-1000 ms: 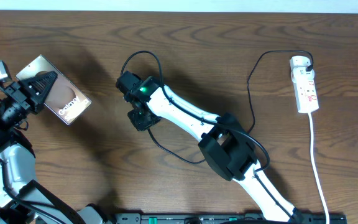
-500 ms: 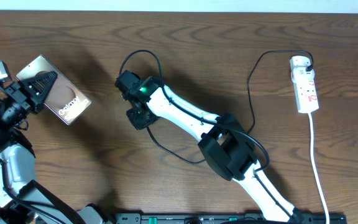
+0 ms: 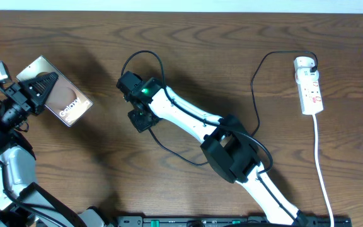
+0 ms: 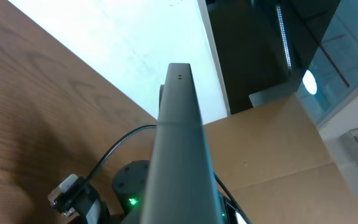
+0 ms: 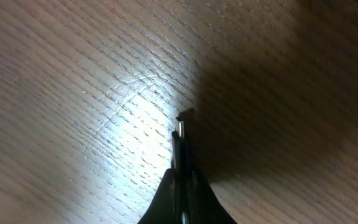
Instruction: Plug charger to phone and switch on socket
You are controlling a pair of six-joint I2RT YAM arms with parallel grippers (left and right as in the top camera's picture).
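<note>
The bronze-brown phone (image 3: 60, 94) with "Galaxy" lettering is held tilted above the table at the far left by my left gripper (image 3: 41, 85), which is shut on it. In the left wrist view the phone (image 4: 179, 143) shows edge-on as a grey slab. My right gripper (image 3: 140, 120) near the table's middle is shut on the black charger cable's plug; its metal tip (image 5: 181, 127) pokes out just above the wood. The cable (image 3: 257, 82) loops away to the white power strip (image 3: 310, 85) at the far right, where it is plugged in.
The strip's white cord (image 3: 323, 170) runs down the right side to the front edge. A loop of the right arm's own cable sticks out behind the right gripper. A black rail (image 3: 232, 221) runs along the front edge. The table is dark wood (image 3: 200, 38).
</note>
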